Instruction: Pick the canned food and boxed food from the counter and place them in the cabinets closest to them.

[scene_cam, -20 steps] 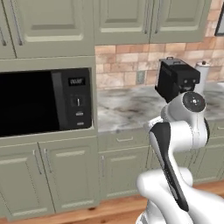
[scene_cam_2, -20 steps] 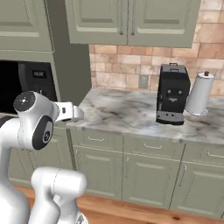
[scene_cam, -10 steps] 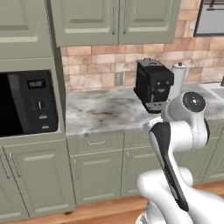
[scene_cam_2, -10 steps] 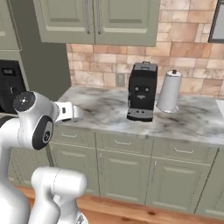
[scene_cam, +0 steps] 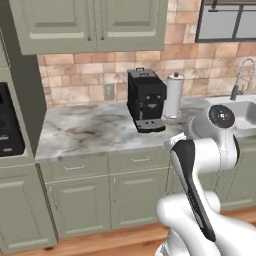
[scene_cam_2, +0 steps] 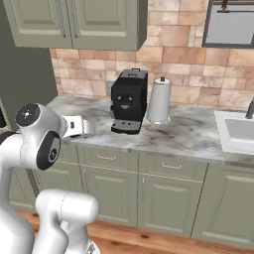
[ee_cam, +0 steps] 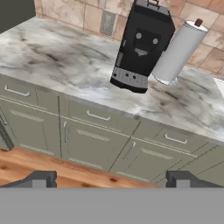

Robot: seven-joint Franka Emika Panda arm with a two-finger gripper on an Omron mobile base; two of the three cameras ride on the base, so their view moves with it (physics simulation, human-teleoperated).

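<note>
Here the pincer gapes wide, empty, facing a coffee machine beside a paper-towel roll.

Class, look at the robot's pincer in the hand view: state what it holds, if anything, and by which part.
Nothing is held. The pincer stands open, its two dark fingertips wide apart with only wooden floor and olive-green base cabinets between them.

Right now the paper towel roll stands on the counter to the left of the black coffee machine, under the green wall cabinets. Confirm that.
Not quite. The paper towel roll stands on the counter to the right of the black coffee machine, not the left, as the right base view shows. Nor is it under the green wall cabinets: they end just to its left.
</note>
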